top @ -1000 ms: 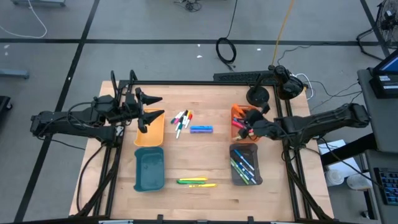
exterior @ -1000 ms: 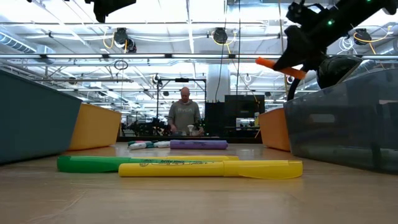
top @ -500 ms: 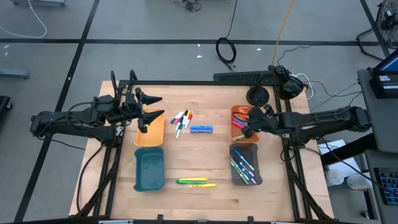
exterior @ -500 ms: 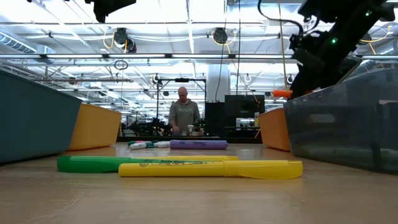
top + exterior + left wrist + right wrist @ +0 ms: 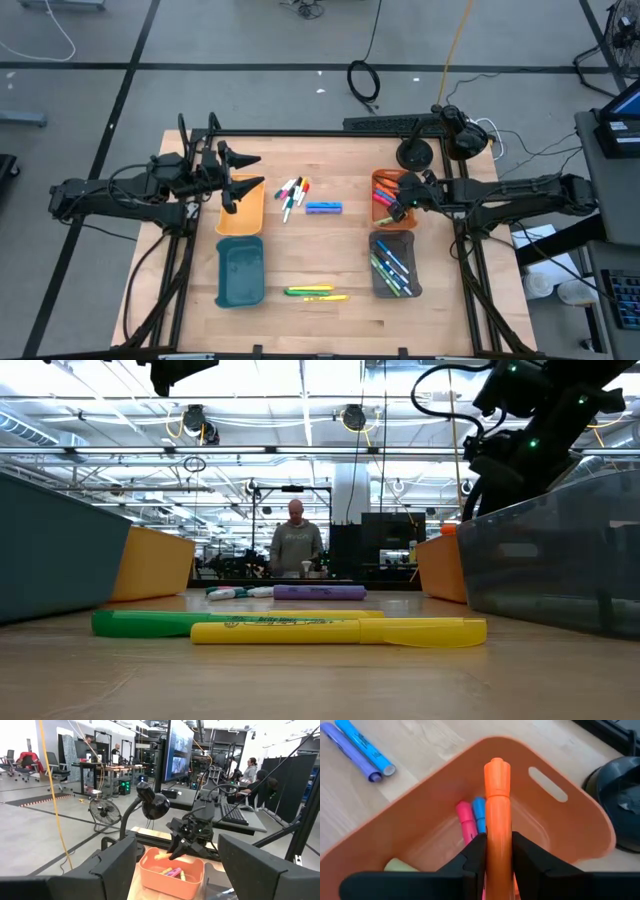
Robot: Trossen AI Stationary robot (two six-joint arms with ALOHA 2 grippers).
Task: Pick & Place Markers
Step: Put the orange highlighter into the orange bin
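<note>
My right gripper [image 5: 497, 851] is shut on an orange highlighter [image 5: 497, 805] and points down into the orange tray [image 5: 570, 827] at the table's far right [image 5: 385, 180]. A pink highlighter [image 5: 466, 822] and a blue one [image 5: 479, 815] lie on the tray's floor. The orange tip [image 5: 448, 530] shows just above the tray's rim. Thin white markers [image 5: 293, 194] and a blue and purple pair [image 5: 323, 208] lie mid-table. A green and a yellow highlighter [image 5: 315, 292] lie near the front. My left gripper [image 5: 250, 172] is open above the yellow tray [image 5: 240, 215]. My right gripper pinches the orange highlighter's barrel [image 5: 497, 837] between its two fingers [image 5: 476, 851], which sit on either side of it. The fingers slant downward from the table's right, lying along the highlighter. Its capped end [image 5: 497, 770] sticks out past the fingertips, lifted clear over the tray's floor.
A teal tray [image 5: 240, 272] stands at the front left. A grey tray [image 5: 394, 265] holding several markers stands at the front right. A black lamp base [image 5: 413, 154] sits behind the orange tray. A person [image 5: 297, 545] stands in the room beyond the table.
My right gripper has sunk toward the orange tray and tipped its fingers more steeply downward, still shut on the orange highlighter. The highlighter's tip has dropped from well above the tray's rim to just over it.
</note>
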